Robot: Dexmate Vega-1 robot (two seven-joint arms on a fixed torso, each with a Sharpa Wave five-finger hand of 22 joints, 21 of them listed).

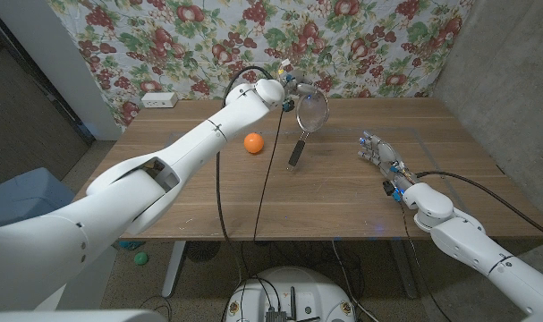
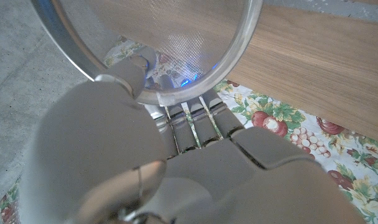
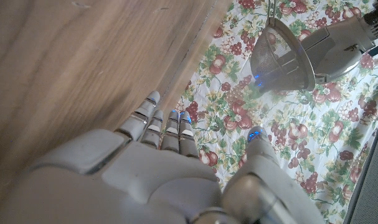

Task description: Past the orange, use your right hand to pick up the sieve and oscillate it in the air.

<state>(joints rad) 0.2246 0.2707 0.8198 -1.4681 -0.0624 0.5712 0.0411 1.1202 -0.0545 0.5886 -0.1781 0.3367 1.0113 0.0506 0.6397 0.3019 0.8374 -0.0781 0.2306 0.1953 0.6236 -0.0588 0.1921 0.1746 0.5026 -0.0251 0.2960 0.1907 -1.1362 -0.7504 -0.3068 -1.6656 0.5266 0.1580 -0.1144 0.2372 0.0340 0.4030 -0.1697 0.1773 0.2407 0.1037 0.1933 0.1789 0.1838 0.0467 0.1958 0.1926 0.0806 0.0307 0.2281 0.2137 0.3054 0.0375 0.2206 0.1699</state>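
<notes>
Top centre, the left hand (image 1: 293,87) grips the sieve (image 1: 311,110) by its rim, above the orange (image 1: 253,142). Right hand (image 1: 383,156) is spread, holding nothing, at right.

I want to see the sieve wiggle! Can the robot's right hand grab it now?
Probably not yet. The left hand already holds the sieve up at the table's far side, while the right hand waits open, well apart from it. Only the handle looks free to take.

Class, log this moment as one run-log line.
left hand: holds sieve aloft | right hand: open, over table | orange: on table
</notes>
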